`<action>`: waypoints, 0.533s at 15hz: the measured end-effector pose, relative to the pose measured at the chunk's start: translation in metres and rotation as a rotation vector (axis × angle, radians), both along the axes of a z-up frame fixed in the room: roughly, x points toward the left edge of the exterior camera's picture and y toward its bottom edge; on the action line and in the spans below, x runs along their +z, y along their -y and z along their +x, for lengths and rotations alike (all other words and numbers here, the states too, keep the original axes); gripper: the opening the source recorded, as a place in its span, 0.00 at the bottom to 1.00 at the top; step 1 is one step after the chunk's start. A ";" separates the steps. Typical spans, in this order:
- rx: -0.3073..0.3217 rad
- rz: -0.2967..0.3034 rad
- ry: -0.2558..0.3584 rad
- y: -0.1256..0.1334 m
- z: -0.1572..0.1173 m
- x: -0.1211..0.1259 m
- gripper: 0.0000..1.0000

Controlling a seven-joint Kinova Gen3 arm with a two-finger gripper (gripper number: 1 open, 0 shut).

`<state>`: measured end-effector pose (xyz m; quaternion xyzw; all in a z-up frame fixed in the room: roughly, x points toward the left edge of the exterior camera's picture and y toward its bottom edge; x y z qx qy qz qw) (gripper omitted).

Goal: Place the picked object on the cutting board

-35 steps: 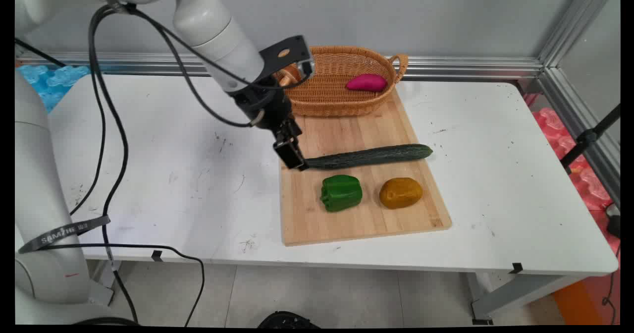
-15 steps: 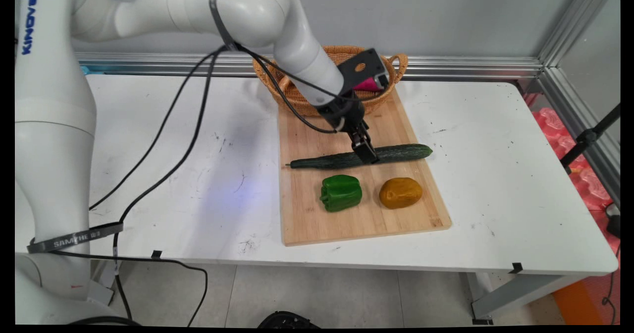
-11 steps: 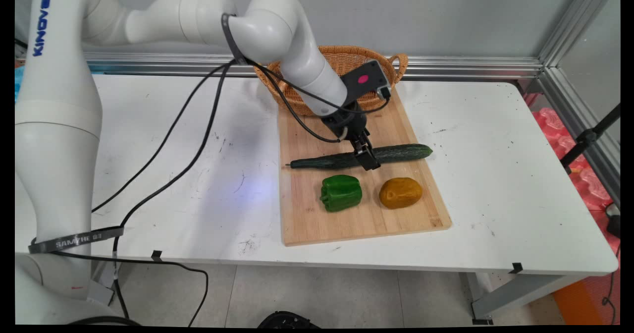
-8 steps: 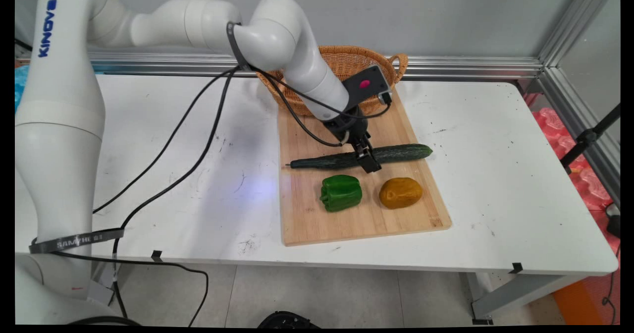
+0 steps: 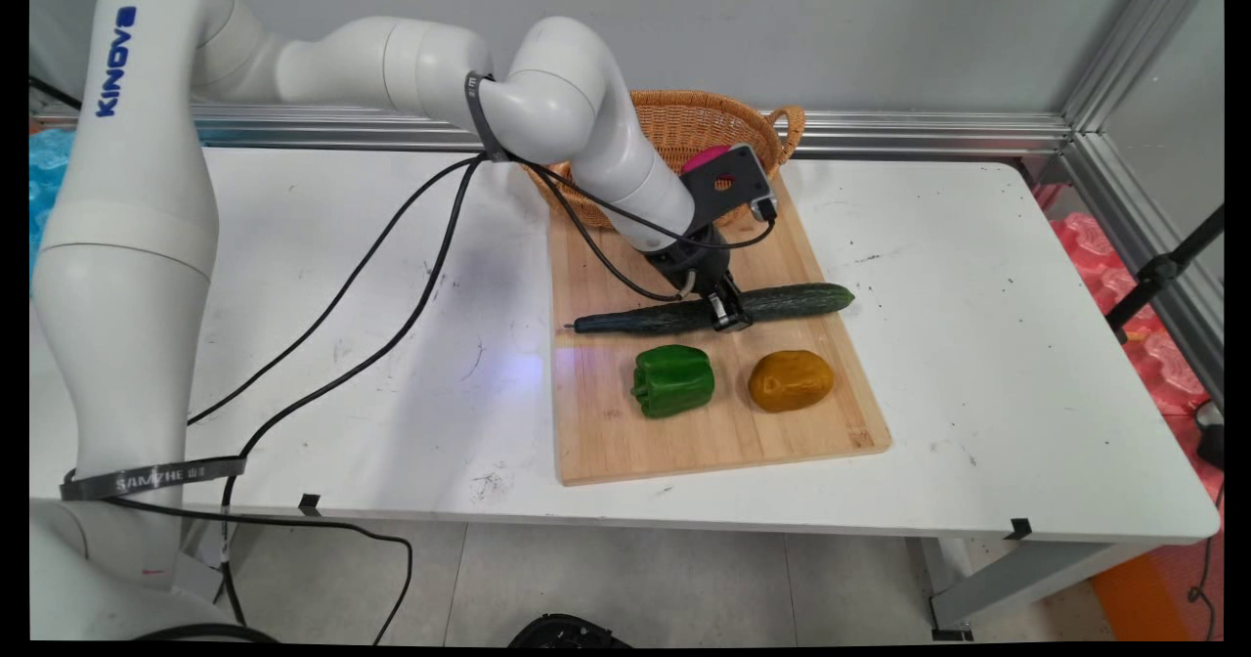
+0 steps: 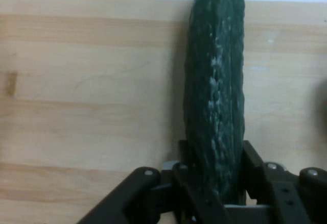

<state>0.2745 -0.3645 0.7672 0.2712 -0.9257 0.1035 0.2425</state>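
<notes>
At the left, black cables (image 5: 391,246) hang from the white arm and trail across the white worktop (image 5: 342,364) toward its near edge. Right of them a wooden cutting board (image 5: 606,432) lies lengthwise on the worktop, running from the near side toward the wall. On the board's left half, near the front, sits a green bell pepper (image 5: 672,379). Behind it a long dark green cucumber (image 5: 792,301) lies across the board, its thin stem end at the board's left edge and its blunt end reaching just past the right edge. The claw (image 5: 729,316) has come down on the cucumber about midway along its length and is clenched on it: in the hand view the cucumber (image 6: 214,101) runs up the middle of the picture and the claw (image 6: 213,180) has one black finger (image 6: 190,165) pressed to each flank, with the bare board (image 6: 87,91) showing on either side. At the far end of the board stands a woven wicker basket (image 5: 674,114) with a handle on its right; a magenta object inside it, mostly hidden behind the wrist, peeks out (image 5: 706,155). Right of the pepper, near the cucumber's right half and apart from it, rests a brownish-yellow potato (image 5: 791,380).
</notes>
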 end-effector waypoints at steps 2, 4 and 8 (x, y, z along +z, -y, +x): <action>0.002 -0.005 -0.003 0.002 -0.001 0.002 0.00; 0.000 -0.013 -0.009 0.005 -0.002 0.010 0.00; -0.005 -0.038 -0.030 0.015 0.000 0.046 0.00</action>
